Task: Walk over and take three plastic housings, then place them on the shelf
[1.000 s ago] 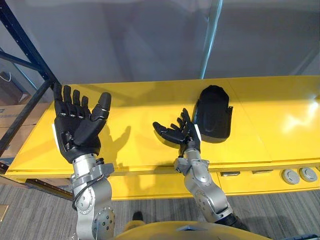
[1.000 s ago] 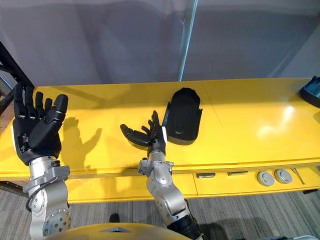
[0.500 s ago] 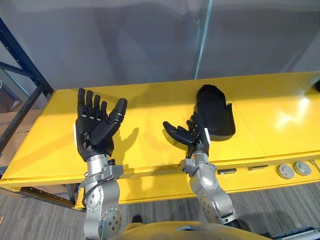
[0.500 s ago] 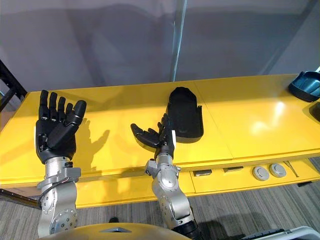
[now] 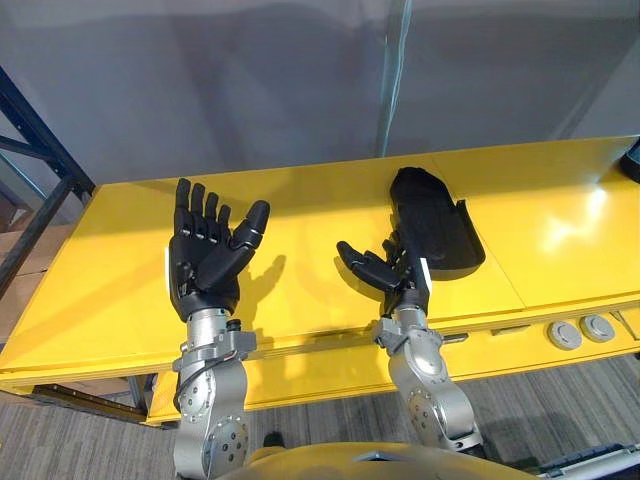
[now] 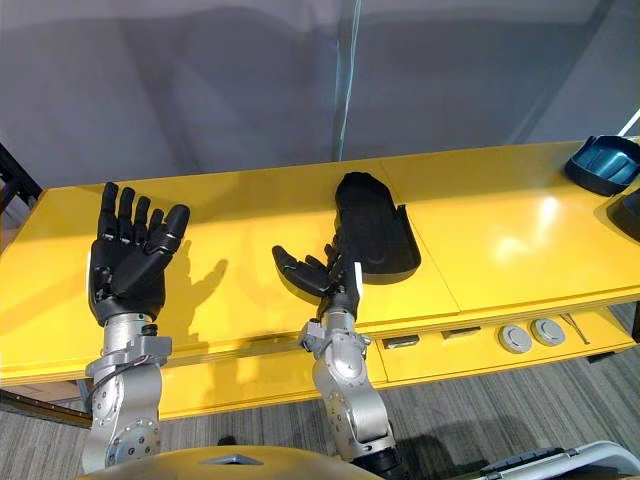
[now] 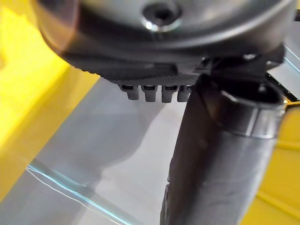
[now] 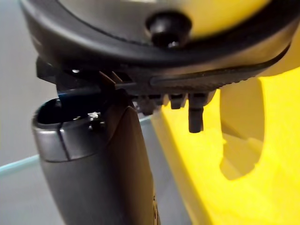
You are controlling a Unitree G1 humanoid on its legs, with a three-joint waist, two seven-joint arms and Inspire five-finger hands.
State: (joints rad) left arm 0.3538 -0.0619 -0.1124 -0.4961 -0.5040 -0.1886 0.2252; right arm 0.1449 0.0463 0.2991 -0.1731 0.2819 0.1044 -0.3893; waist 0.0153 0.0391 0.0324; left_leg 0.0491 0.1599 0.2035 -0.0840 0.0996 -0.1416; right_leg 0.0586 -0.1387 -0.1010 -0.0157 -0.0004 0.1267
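One black, shell-shaped plastic housing (image 6: pixel 372 228) lies flat on the yellow table (image 6: pixel 500 230). It looks light, stiff and smooth, so I judge that a grasp across its raised side walls would hold better than one on the slick domed end. Both hands are empty with fingers spread: the right hand (image 5: pixel 385 268) is just beside the housing's near edge and the left hand (image 5: pixel 205 260) is well apart to the housing's left, while one blue-green dish (image 6: pixel 603 163) sits far to its right.
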